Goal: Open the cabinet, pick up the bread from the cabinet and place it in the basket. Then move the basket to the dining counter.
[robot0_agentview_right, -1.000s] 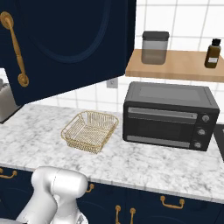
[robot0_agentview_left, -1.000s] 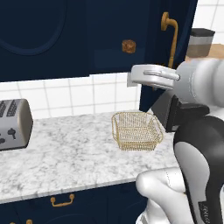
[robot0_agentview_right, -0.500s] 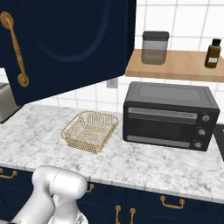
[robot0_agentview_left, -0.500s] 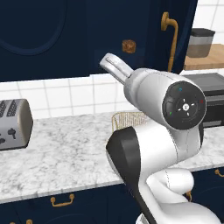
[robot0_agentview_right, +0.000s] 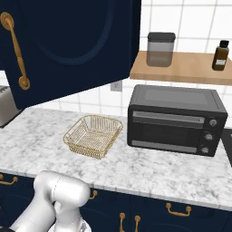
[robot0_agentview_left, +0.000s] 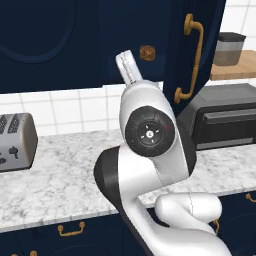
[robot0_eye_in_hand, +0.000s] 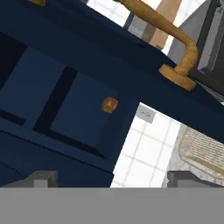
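The cabinet [robot0_agentview_left: 100,40] stands open, its door [robot0_agentview_right: 68,45] swung out with the brass bar handle [robot0_agentview_left: 192,60]. The bread [robot0_agentview_left: 147,52], a small brown lump, sits inside the cabinet on its shelf; it shows as bread [robot0_eye_in_hand: 109,104] in the hand view, ahead of and apart from my gripper [robot0_eye_in_hand: 113,180]. The gripper is open, its fingertips [robot0_eye_in_hand: 41,178] wide apart with nothing between them. My arm [robot0_agentview_left: 128,65] reaches up just left of and below the bread. The golden wire basket [robot0_agentview_right: 94,135] sits empty on the marbled worktop, left of the toaster oven, and shows as basket [robot0_eye_in_hand: 203,151] at the hand view's right edge.
A black toaster oven [robot0_agentview_right: 174,120] stands on the worktop [robot0_agentview_right: 149,170] at the right. A silver toaster [robot0_agentview_left: 15,142] is at the left. Above the oven a wooden shelf [robot0_agentview_right: 190,68] holds a jar [robot0_agentview_right: 160,49] and a brown bottle [robot0_agentview_right: 220,55]. The open door hangs over the worktop.
My arm has swung from the right to the middle of the left base view and risen toward the open cabinet, covering the basket there. The basket and bread have not moved.
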